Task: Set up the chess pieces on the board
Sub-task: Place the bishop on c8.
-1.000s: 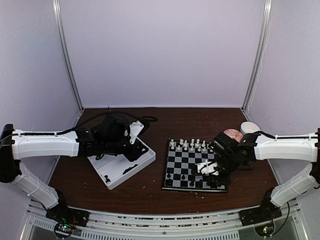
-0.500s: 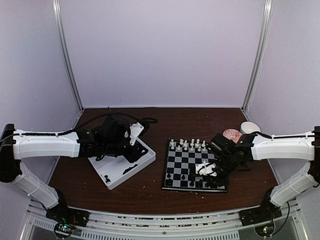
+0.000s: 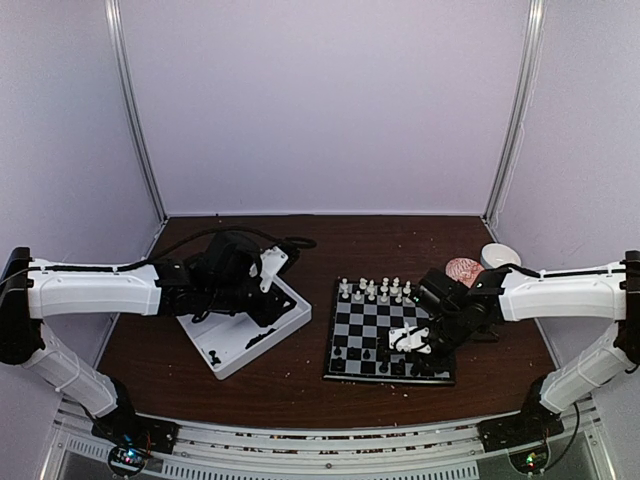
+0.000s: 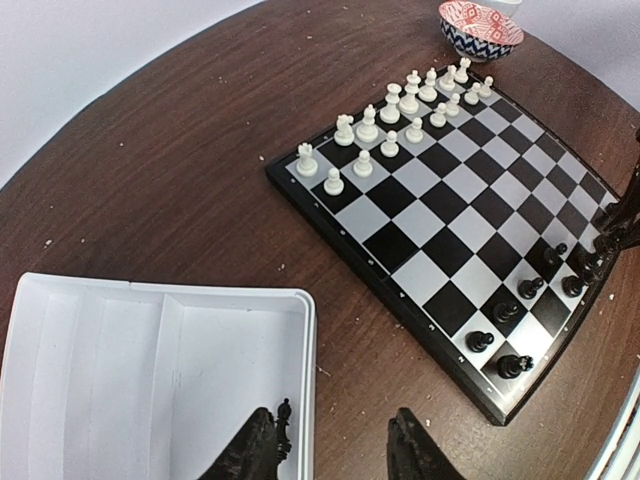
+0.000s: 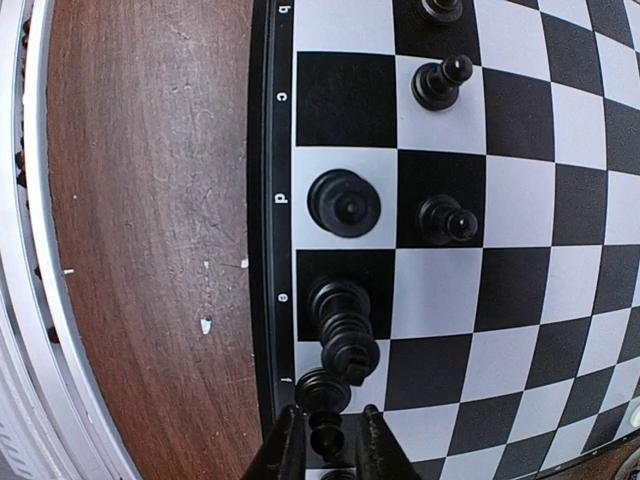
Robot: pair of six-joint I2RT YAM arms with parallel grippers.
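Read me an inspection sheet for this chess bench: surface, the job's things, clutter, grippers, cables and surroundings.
Surface: dark wooden table, scattered with pale specks.
Job's things: board lies flat; black chess pieces stand on its near rows, and a few more lie in the white tray.
Clutter: white pieces on the far rows; patterned bowl; white bowl.
Grippers: left gripper open over the tray's edge, nothing between its fingers; right gripper close around a black piece, grip unclear.
Cables: black cable behind the left arm.
Surroundings: pale walls, metal posts.
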